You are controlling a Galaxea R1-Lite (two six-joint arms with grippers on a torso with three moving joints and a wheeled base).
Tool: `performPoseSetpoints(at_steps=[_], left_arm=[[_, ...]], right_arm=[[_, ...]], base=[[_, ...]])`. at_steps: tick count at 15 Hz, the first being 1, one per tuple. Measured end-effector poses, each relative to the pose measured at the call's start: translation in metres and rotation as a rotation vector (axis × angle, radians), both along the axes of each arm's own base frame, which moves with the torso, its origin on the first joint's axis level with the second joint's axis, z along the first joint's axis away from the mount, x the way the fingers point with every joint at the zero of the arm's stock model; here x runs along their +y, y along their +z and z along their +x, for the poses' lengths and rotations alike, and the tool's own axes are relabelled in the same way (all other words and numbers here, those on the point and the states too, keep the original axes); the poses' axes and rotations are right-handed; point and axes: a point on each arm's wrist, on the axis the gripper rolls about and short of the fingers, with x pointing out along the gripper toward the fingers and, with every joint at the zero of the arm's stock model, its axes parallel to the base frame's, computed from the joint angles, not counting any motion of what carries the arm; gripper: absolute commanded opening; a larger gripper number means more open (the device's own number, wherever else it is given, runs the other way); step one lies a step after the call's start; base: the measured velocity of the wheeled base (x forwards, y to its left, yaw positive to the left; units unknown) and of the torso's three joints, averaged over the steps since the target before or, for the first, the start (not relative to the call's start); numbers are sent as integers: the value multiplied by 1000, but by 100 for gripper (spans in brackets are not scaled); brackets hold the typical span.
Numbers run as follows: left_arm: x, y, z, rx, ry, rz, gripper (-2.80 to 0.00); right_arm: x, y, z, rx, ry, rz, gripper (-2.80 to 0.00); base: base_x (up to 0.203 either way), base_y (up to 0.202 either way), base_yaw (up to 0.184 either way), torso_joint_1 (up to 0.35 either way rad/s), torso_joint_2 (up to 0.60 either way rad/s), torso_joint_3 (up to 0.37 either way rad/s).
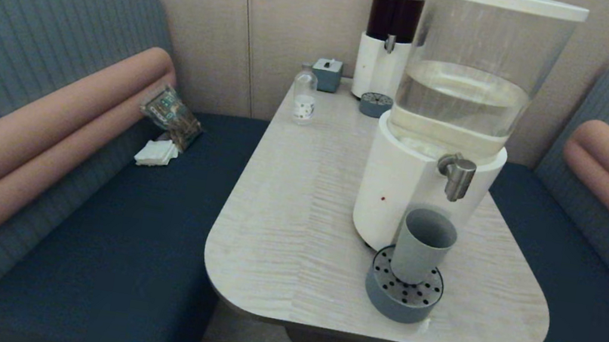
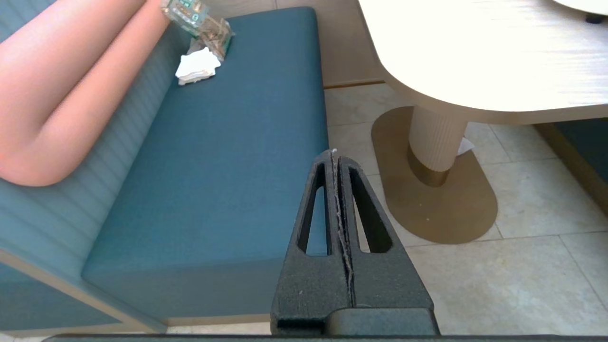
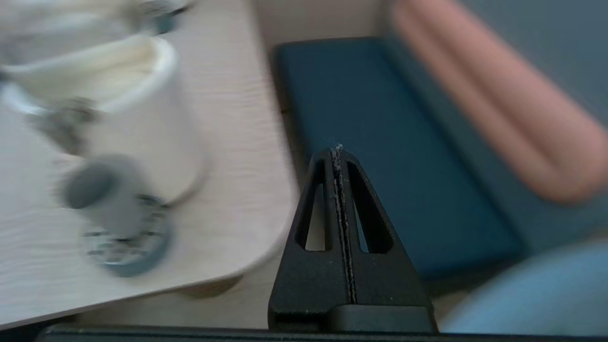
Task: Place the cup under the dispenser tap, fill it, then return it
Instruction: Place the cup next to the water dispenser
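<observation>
Cup (image 1: 423, 246) stands lower right on the perforated drip tray (image 1: 403, 291), directly under the dispenser tap (image 1: 456, 176) to catch water; left gripper (image 2: 336, 159) and right gripper (image 3: 338, 154) both pinched closed, empty, off the table (image 1: 299, 206).

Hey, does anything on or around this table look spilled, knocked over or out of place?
Nothing on the table looks spilled or tipped. The cup stands upright on the drip tray below the tap. The only oddity is a crumpled wrapper and white napkins left on the bench seat.
</observation>
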Motion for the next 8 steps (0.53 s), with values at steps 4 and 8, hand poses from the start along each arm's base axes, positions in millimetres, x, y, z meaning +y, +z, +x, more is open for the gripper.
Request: performPoseSetpoints(at_steps=[4,8], left_arm=[[0,0,0,1,1,0,-280],[0,0,0,0,0,0,-280]], right_arm=[[1,-55,-55,-97,-84,-75,-280],[3,-115,-79,-207,18,-202,-280]], base=[[0,0,0,0,0,0],[0,0,0,0,0,0]])
